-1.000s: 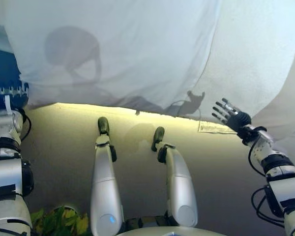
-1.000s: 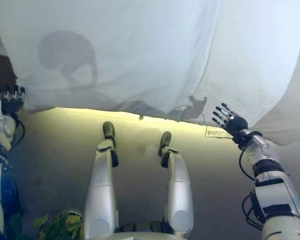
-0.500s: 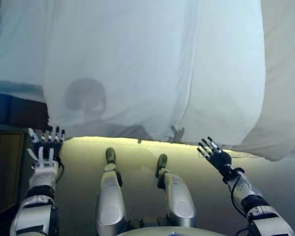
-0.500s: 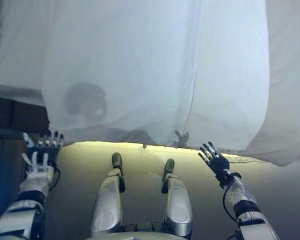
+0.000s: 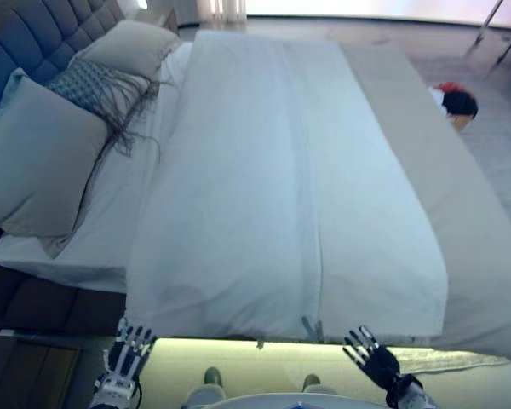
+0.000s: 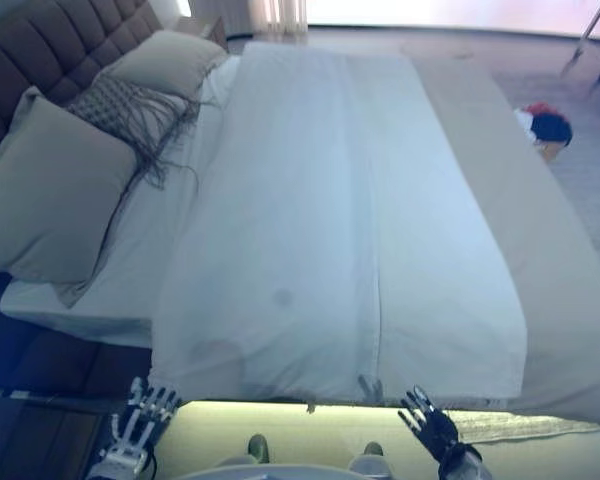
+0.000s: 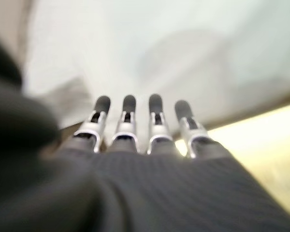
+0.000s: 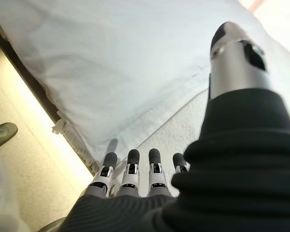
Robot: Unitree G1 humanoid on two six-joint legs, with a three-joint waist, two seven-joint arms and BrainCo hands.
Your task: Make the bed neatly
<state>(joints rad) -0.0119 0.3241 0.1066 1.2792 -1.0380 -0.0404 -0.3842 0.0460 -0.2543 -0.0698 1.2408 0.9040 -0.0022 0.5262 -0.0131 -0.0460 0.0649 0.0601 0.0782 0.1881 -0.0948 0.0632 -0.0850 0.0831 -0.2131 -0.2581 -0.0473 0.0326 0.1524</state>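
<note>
A white duvet (image 5: 281, 196) lies spread flat along the bed, its near edge hanging over the bed's side just above my hands. A beige sheet (image 5: 447, 204) shows along its right side. Grey pillows (image 5: 43, 162) and a fringed cushion (image 5: 98, 85) sit at the left against a tufted headboard (image 5: 34, 34). My left hand (image 5: 126, 349) hovers low by the duvet's near left corner, fingers straight, holding nothing. My right hand (image 5: 373, 358) hovers below the near right edge, fingers spread, also empty. In both wrist views the fingers (image 7: 128, 121) point at the hanging duvet (image 8: 111, 63).
A lit strip of pale floor (image 5: 264, 366) runs under the bed's near edge. A dark bed base (image 5: 43, 307) shows at the lower left. A red and dark object (image 5: 456, 100) lies on the carpet beyond the bed's right side.
The view has lifted from the hanging duvet edge and floor to the whole bed. Both hands now sit at the bottom of the view, still open below the duvet's edge.
</note>
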